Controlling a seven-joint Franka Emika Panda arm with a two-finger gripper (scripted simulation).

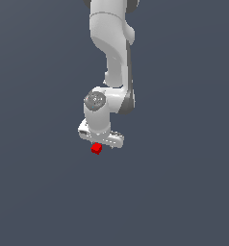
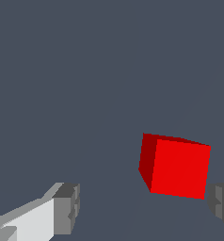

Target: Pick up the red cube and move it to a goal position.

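Note:
The red cube (image 1: 96,149) is tiny and lies on the dark grey floor, just below the white gripper (image 1: 99,144) in the exterior view. In the wrist view the red cube (image 2: 177,167) fills much of the space near one grey fingertip (image 2: 221,202). The other fingertip (image 2: 67,209) stands far from it. The gripper (image 2: 144,207) is open and holds nothing. The cube sits off-centre in the gap, just beyond the fingertips. In the exterior view the fingers are hidden under the hand.
The white arm (image 1: 114,53) comes down from the top of the exterior view. The flat dark grey floor (image 1: 184,192) surrounds the cube, with no other objects in view.

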